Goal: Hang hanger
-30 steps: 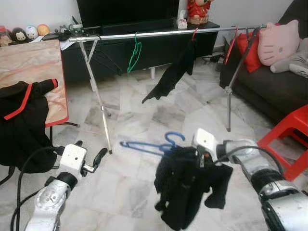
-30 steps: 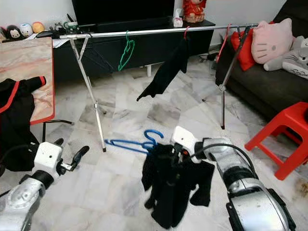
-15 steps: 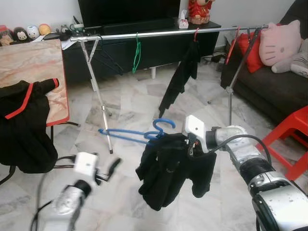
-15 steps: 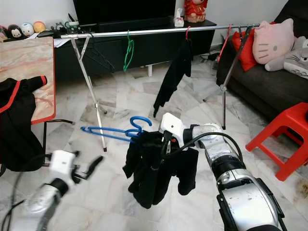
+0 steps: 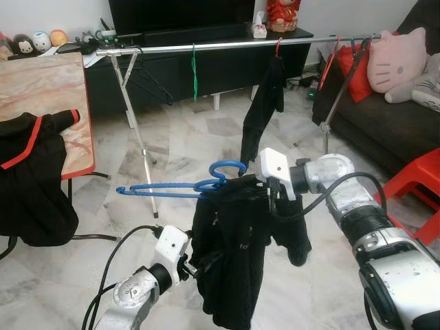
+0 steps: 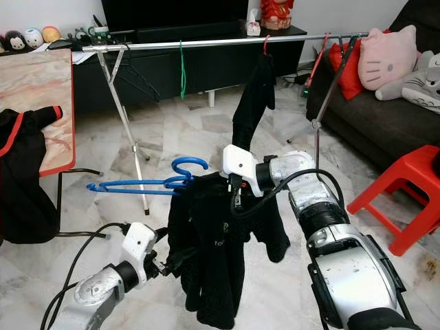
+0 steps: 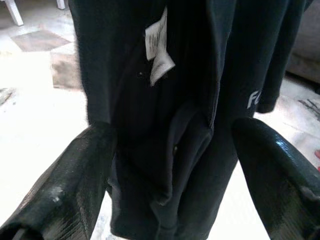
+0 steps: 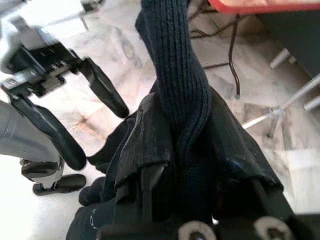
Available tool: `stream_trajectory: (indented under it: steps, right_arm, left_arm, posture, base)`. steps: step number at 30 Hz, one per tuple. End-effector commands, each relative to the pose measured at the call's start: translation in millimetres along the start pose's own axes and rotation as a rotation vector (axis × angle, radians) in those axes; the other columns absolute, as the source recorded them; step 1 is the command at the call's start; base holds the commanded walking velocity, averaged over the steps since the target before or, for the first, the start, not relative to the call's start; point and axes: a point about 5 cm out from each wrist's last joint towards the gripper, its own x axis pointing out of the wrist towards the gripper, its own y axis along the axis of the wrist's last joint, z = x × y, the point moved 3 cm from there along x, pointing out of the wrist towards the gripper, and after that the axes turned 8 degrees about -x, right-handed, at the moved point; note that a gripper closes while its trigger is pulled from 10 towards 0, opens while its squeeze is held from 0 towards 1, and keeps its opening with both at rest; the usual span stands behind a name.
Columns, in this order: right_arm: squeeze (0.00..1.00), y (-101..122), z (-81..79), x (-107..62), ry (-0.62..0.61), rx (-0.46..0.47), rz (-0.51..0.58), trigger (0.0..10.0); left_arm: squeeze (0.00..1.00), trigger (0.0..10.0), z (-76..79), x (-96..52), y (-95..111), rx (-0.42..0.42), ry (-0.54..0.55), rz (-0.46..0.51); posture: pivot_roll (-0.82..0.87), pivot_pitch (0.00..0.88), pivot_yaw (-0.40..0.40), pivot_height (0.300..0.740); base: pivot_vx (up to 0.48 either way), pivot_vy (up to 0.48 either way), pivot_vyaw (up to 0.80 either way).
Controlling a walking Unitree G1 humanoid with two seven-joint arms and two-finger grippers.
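Right gripper [image 5: 269, 196] clamps blue hanger [image 5: 180, 187] draped with black garment [image 5: 234, 254].

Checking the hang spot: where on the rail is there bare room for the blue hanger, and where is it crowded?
The rail is bare between the green hanger and the hung black garment, and between the left stand legs and the green hanger. The right end is crowded with red hangers.

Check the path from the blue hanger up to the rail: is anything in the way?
Nothing visible blocks it. The right pincer holds the blue hanger with its black garment short of the rail; bare rail lies between the green hanger and the hung black garment.
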Motion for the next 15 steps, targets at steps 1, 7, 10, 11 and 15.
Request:
stream_trajectory:
  steps: [1, 7, 10, 11, 15]
  right_arm:
    - [0.00, 19, 8.3, -2.4, 0.003, -0.075, 0.052, 0.0]
    - [0.00, 27, 4.8, -0.4, 0.044, -0.100, 0.077, 0.0]
    - [0.00, 29, 3.7, 1.0, 0.055, -0.108, 0.086, 0.0]
    - [0.00, 31, 3.5, 0.8, 0.059, -0.111, 0.089, 0.0]
    - [0.00, 31, 4.1, -0.9, 0.057, -0.111, 0.085, 0.0]
  left_arm:
    - [0.00, 10.0, -0.7, 1.4, 0, 0.029, 0.017, -0.018]
    - [0.00, 10.0, -0.6, 8.6, 0, 0.016, 0.040, -0.029]
    - [0.00, 10.0, -2.4, 11.4, 0, 0.018, 0.068, -0.030]
    - [0.00, 10.0, -4.9, 12.3, 1, 0.025, 0.099, -0.030]
    - [0.00, 10.0, -7.5, 9.8, 5, 0.027, 0.118, -0.006]
  posture:
    - [-0.04, 0.000, -0.044, 0.732]
    - [-0.04, 0.000, -0.053, 0.732]
    - [-0.04, 0.000, -0.052, 0.732]
    - [-0.04, 0.000, -0.053, 0.732]
    - [-0.04, 0.000, -0.055, 0.732]
  base:
    - [0.000, 0.000, 0.00]
    - [0.000, 0.000, 0.00]
    - [0.000, 0.000, 0.00]
    - [0.000, 0.000, 0.00]
    - [0.000, 0.000, 0.00]
